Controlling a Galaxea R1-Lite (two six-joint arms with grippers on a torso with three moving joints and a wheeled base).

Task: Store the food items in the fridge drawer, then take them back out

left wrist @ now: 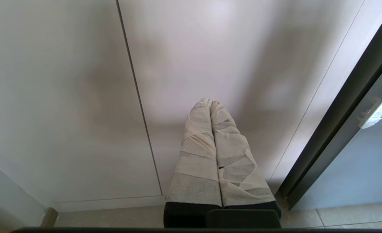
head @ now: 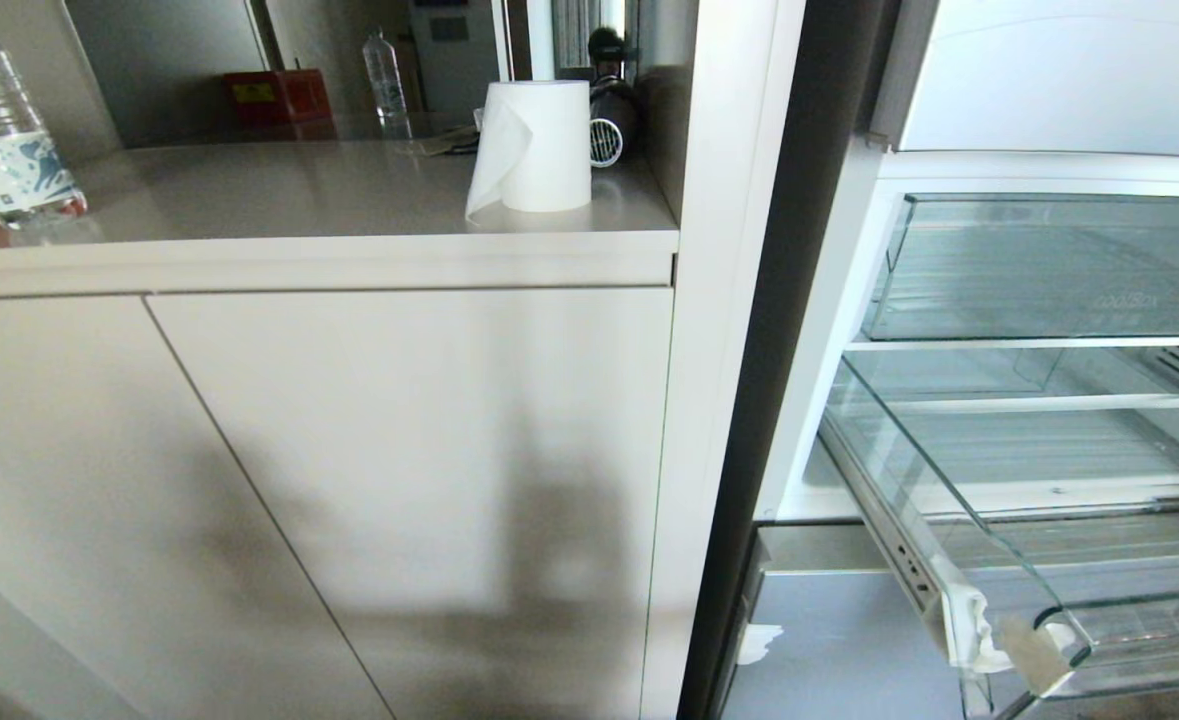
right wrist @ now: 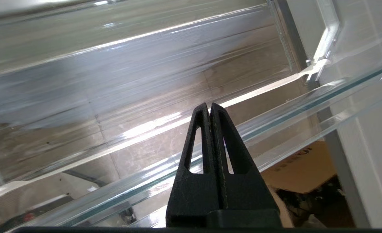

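Note:
The fridge drawer is clear plastic with white tape scraps on its front corner. It stands pulled out at the lower right of the head view, and what shows of its inside is bare. The food items are out of view in every view. My right gripper is black and shut on nothing, pointing across the clear drawer's front rim. My left gripper, wrapped in pale tape, is shut and empty, hanging before a cabinet door. Neither gripper shows in the head view.
A clear drawer printed "coolBox" sits above the pulled-out one. Left of the fridge is a counter with a paper towel roll and a water bottle. Brown cardboard lies below the drawer.

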